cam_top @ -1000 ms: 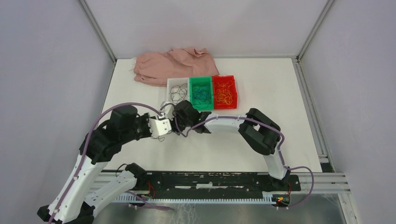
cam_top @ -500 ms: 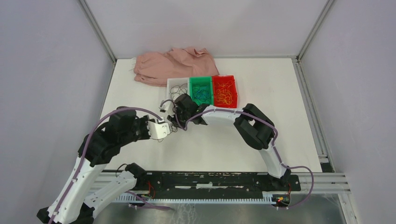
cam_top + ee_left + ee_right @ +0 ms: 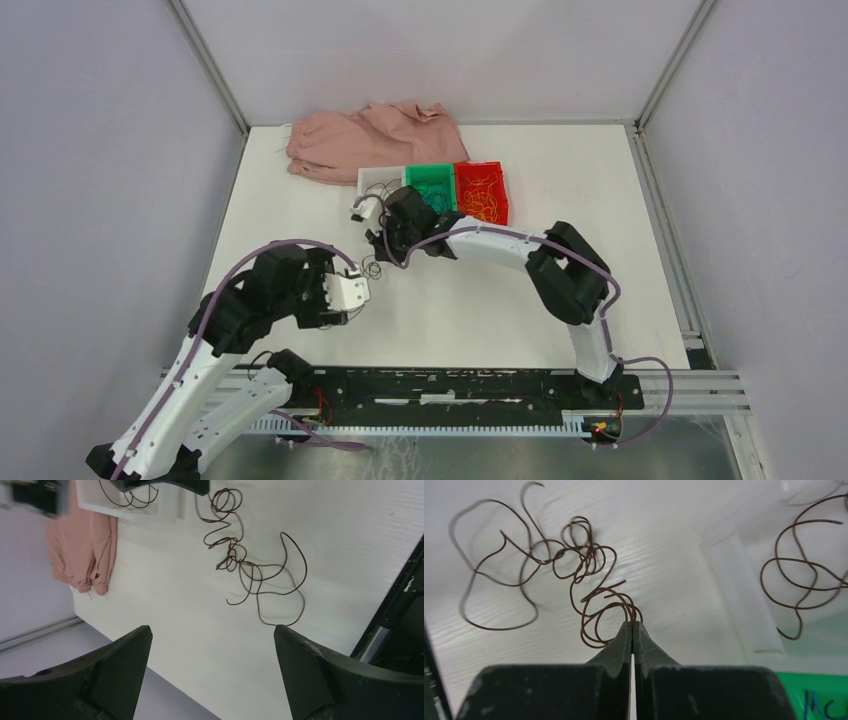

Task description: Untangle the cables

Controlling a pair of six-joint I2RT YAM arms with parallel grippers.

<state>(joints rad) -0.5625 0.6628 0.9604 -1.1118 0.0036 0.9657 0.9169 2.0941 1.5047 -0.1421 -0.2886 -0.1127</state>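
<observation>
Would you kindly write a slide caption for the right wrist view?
Right end effector pinches a curly dark brown cable tangle over the white table, beside a white bin holding more brown strands.

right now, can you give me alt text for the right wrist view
The right gripper is shut on a loop of a tangled bunch of dark brown curly wire that spreads leftward over the white table. At right, a white plastic bin holds more brown wire, and the corner of a green bin shows below it.

Bright, even light from o/head; soft shadows under brown wire point(image 3: 231, 557) on bench point(image 3: 165, 640); L-wrist view blurred at top-left.
</observation>
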